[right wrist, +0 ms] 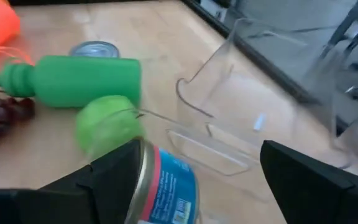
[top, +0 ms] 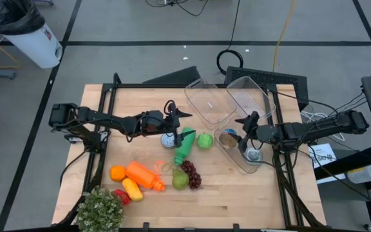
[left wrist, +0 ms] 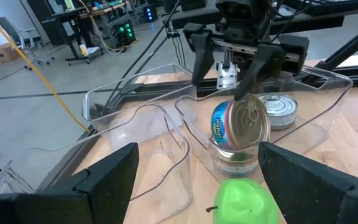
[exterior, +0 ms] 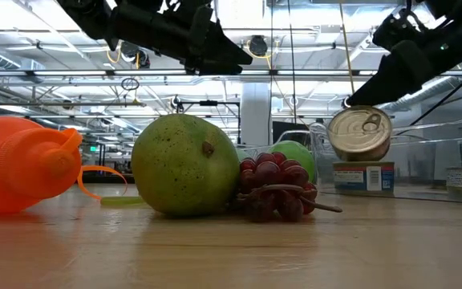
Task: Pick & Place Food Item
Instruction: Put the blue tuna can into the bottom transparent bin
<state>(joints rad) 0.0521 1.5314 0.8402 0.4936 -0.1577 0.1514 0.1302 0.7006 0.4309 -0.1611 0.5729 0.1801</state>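
Observation:
A blue-labelled tin can sits tilted on top of another can inside a clear plastic bin. A third, flat can lies in the same bin. My right gripper hovers open right over the tilted can. My left gripper is open above the table's middle, over a lone can that stands on the wood. Near that can are a green bottle lying on its side and a green apple. My right gripper comes from above, slanting in from the table's right. One finger reaches the tilted can's upper rim, and the other finger stands apart from it. The can leans on the can below it and is not pinched.
A second clear bin lies beside the first, toward the far edge. Near the front edge are a pear, grapes, an orange bottle, an orange, a yellow item and a small plant.

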